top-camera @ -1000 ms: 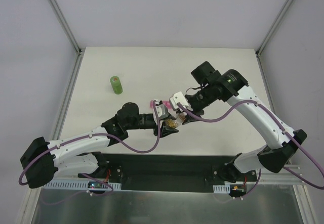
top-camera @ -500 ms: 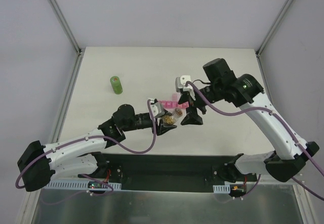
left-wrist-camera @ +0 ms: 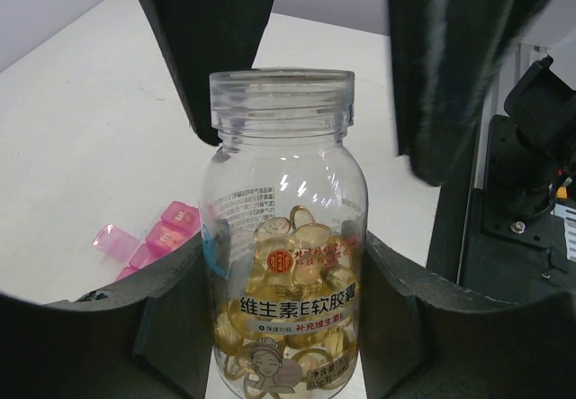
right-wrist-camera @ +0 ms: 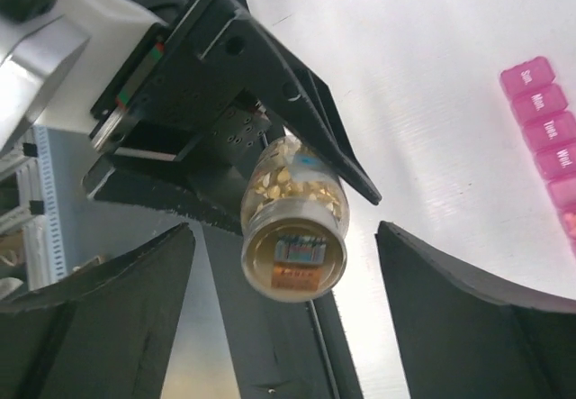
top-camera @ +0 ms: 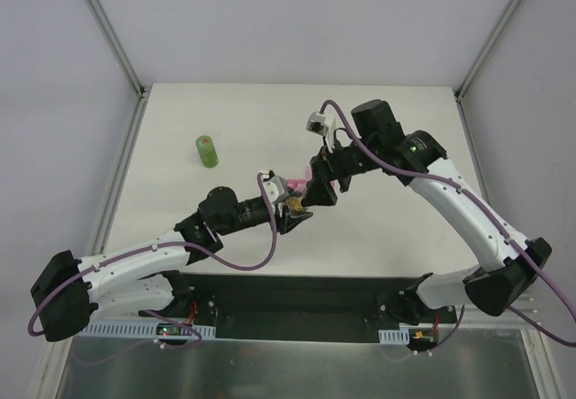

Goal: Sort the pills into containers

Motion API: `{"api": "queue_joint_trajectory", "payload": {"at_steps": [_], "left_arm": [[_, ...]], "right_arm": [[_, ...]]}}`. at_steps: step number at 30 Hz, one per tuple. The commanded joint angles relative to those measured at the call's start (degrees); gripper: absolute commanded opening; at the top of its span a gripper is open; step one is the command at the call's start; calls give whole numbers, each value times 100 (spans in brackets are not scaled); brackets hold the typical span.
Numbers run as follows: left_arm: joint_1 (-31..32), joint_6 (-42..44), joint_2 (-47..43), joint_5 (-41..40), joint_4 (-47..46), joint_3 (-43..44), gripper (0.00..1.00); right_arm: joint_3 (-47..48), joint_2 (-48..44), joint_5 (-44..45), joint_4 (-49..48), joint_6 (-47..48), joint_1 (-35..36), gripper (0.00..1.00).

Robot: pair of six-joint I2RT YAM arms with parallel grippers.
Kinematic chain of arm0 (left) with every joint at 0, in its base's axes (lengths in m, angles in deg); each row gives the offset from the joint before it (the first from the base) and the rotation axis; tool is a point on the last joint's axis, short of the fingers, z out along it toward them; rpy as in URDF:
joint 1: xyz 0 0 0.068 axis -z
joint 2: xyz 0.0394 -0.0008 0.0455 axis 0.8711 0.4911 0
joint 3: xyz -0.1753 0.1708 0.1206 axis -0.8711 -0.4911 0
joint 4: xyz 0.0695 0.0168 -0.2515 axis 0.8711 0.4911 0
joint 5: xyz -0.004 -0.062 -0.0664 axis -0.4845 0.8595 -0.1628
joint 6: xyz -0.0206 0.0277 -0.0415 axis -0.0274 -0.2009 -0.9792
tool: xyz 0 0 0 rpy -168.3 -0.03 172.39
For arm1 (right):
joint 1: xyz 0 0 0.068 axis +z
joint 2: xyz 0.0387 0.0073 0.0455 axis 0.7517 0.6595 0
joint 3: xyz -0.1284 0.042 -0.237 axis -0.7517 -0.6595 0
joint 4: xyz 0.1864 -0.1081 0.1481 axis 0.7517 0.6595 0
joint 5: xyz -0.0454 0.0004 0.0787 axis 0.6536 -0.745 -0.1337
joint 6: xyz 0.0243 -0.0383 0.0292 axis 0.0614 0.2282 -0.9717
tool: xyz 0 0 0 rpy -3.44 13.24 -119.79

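Observation:
My left gripper (top-camera: 293, 213) is shut on a small clear bottle (top-camera: 294, 205) and holds it above the table. In the left wrist view the bottle (left-wrist-camera: 283, 228) stands upright between my pads, with a clear cap on its neck. The yellow-tan pills (left-wrist-camera: 297, 255) are heaped inside. My right gripper (top-camera: 320, 192) is open just beyond the bottle's neck. In the right wrist view its fingers (right-wrist-camera: 117, 309) stand wide either side of the bottle's round end (right-wrist-camera: 293, 253), apart from it. The pink containers (top-camera: 295, 184) lie on the table behind the bottle, partly hidden; they also show in the wrist views (left-wrist-camera: 151, 241) (right-wrist-camera: 545, 129).
A green cylindrical bottle (top-camera: 208, 151) stands at the left of the white table (top-camera: 396, 129). The table's near edge and a black base strip (top-camera: 297, 295) lie below the arms. Grey walls close in the back and both sides.
My right gripper drew back to the right from the bottle, then swung round to its neck end, open. My left gripper still holds the bottle and has shifted slightly left.

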Motion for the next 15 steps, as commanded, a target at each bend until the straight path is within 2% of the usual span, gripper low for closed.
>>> {"api": "queue_joint_trajectory", "payload": {"at_steps": [1, 6, 10, 12, 13, 14, 15], "left_arm": [[-34, -57, 12, -133, -458, 141, 0], [-34, -48, 73, -142, -458, 149, 0], [-34, -39, 82, -107, -458, 167, 0], [-34, -31, 73, -37, -449, 158, 0], [-34, -31, 64, 15, -467, 158, 0], [-34, -31, 73, 94, -458, 158, 0], [-34, -22, 73, 226, -475, 158, 0]], "right_arm": [[196, 60, -187, -266, -555, -3, 77], [135, -28, -267, -275, -502, -3, 45], [196, -20, -364, -100, -265, -3, 27], [475, 111, -495, 242, 190, 15, 16], [660, 191, -722, 696, 436, 24, 14], [862, 287, -846, 987, 1213, 58, 14], [1282, 488, -900, 1286, 1612, 85, 13]]}}
